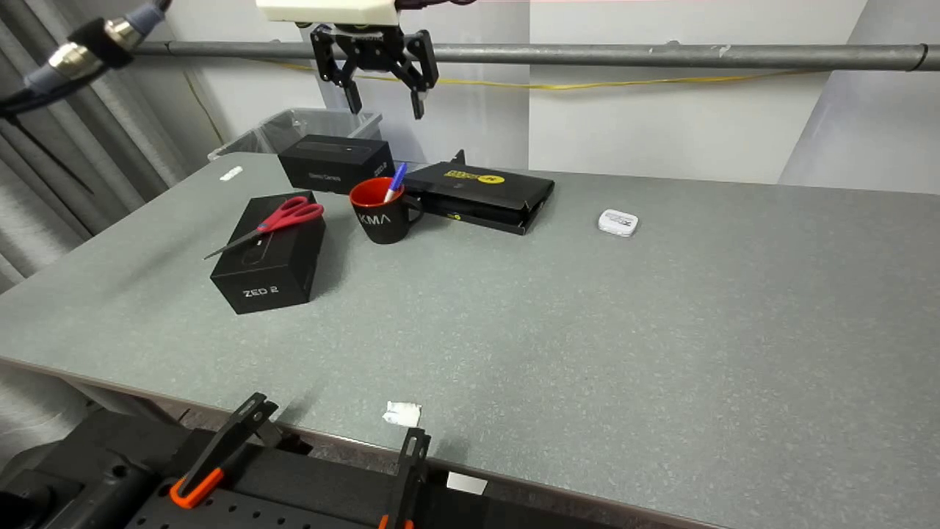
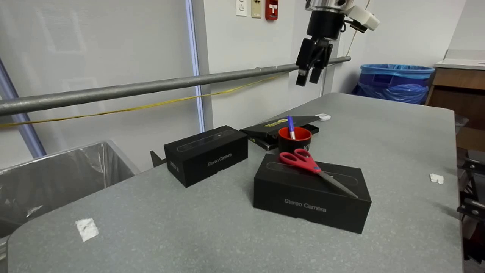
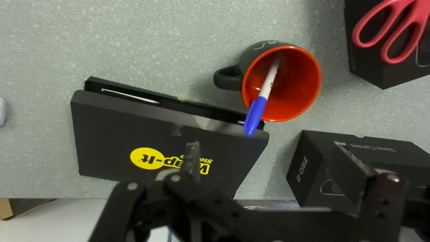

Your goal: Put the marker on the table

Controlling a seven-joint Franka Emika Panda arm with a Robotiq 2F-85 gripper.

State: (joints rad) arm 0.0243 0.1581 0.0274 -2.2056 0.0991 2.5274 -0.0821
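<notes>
The marker (image 1: 396,181), with a blue cap and whitish body, stands tilted in the red-lined black mug. It also shows in an exterior view (image 2: 290,127) and in the wrist view (image 3: 257,109), where its blue end sticks out past the rim. The mug (image 1: 383,226) stands upright on the grey speckled table (image 1: 551,330); it also shows in the wrist view (image 3: 299,90). My gripper (image 1: 387,108) is open and empty, well above the table and the mug. In the wrist view the spread fingers (image 3: 267,158) have nothing between them, and the marker lies ahead of them.
A black box (image 1: 268,253) with red scissors (image 2: 303,161) on top stands beside the mug. Another black box (image 2: 206,153) and a flat black box (image 3: 161,134) are close by. A small white case (image 1: 617,222) lies farther along. A clear bin (image 1: 294,125) stands past the table edge.
</notes>
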